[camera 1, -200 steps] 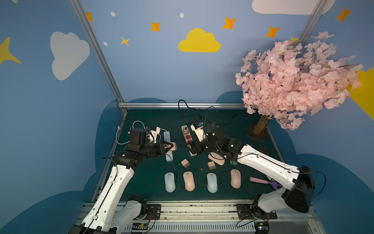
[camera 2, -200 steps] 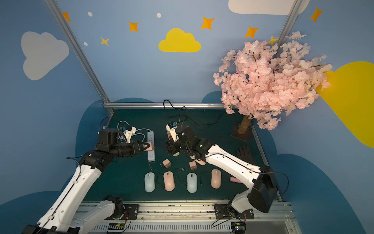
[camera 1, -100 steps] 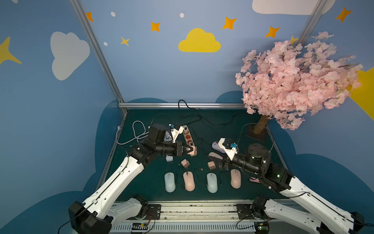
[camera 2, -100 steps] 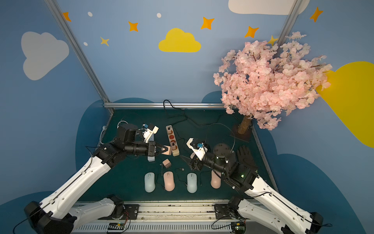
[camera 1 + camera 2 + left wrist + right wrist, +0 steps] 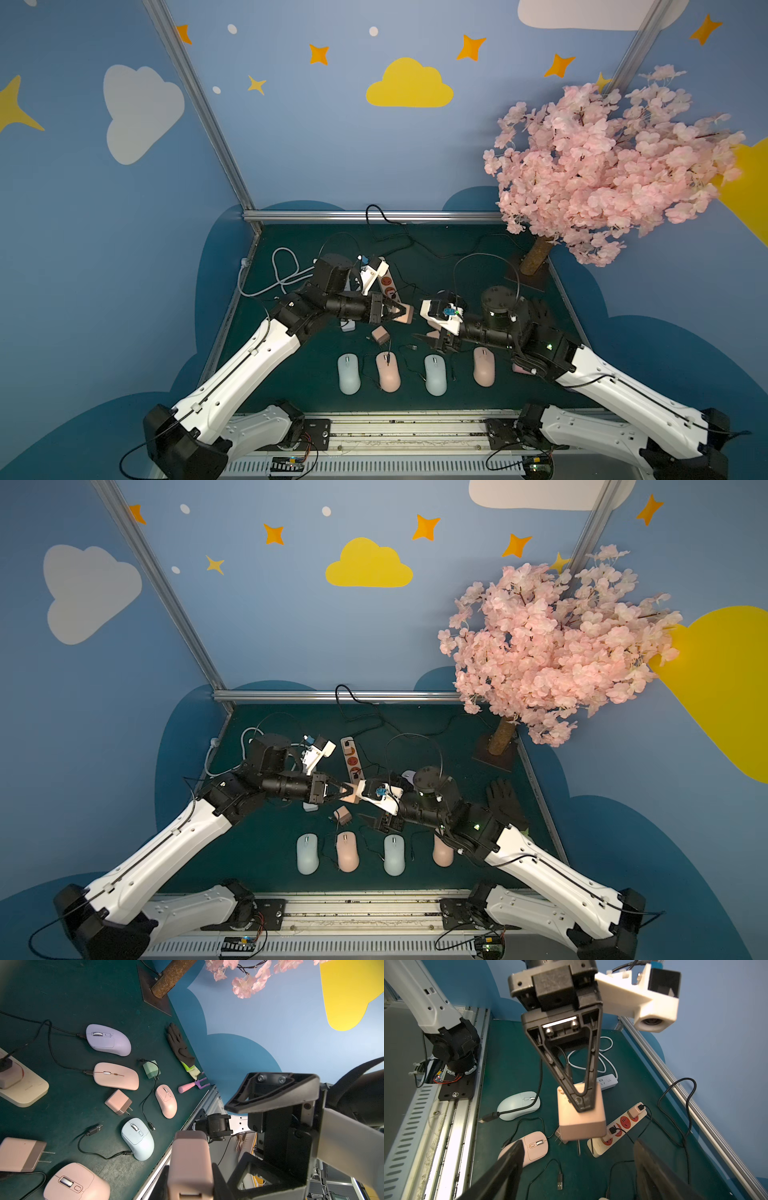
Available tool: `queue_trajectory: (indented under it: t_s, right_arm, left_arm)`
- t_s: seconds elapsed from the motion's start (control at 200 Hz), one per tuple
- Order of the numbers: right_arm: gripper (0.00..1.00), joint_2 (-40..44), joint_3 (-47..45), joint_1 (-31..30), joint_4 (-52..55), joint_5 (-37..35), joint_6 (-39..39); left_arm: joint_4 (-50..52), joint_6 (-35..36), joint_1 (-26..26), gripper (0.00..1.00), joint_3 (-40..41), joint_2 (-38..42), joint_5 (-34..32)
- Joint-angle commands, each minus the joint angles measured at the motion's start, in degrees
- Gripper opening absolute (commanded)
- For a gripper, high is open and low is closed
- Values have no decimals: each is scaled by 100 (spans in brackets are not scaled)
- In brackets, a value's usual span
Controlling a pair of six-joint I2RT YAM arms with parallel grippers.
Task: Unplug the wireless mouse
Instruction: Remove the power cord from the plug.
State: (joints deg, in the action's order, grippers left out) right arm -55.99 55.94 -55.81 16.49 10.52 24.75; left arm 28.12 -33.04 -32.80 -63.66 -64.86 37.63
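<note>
My left gripper point(image 5: 400, 312) is shut on a pink charger block point(image 5: 407, 314), held in the air over the middle of the mat. The block point(image 5: 190, 1164) has a black cable plugged into it, with the other end hanging free. My right gripper point(image 5: 430, 337) faces it a short way off, open and empty; its fingers point(image 5: 508, 1167) frame the block point(image 5: 581, 1122). Several wireless mice lie in a row near the front: light blue point(image 5: 348, 373), pink point(image 5: 387, 371), light blue point(image 5: 435, 374), pink point(image 5: 483, 365). A purple mouse point(image 5: 108, 1040) and a flat pink one point(image 5: 116, 1076) have cables plugged in.
A beige power strip with orange sockets point(image 5: 388, 286) lies behind the grippers, with small plugs in it point(image 5: 618, 1128). A white strip point(image 5: 607, 1080), loose USB cable ends point(image 5: 560, 1183), spare chargers point(image 5: 118, 1102), a green one point(image 5: 151, 1069), a black glove point(image 5: 505, 802) and the tree base point(image 5: 536, 259) share the mat.
My left gripper carried the pink block from the left side to the middle. The right arm drew back from the orange-socket strip, turned to face the block, and its jaws opened wider.
</note>
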Motion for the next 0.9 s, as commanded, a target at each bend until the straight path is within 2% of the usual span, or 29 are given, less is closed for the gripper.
queue_trajectory:
  t_s: [0.0,0.34,0.546,0.681,0.846,0.896]
  right_arm:
    - [81,-197,234,-87,-235,-160,161]
    - [68,-731,319,-167,-668,-314,115]
    - [54,-824,329,-193,-791,-279,104]
    - [51,-861,327,-191,-779,-279,108]
    - [32,-837,302,-192,-789,-295,91]
    - [25,-813,288,-193,-772,-307,86]
  left_arm:
    - [-129,-6,-25,4,-50,97,117]
    - [-128,5,-34,4,-53,78,158]
    - [-106,16,-34,4,-57,46,174]
    - [-98,24,-38,4,-83,41,184]
    - [-95,44,-42,4,-80,40,158]
    - [-60,92,-38,13,-101,61,143]
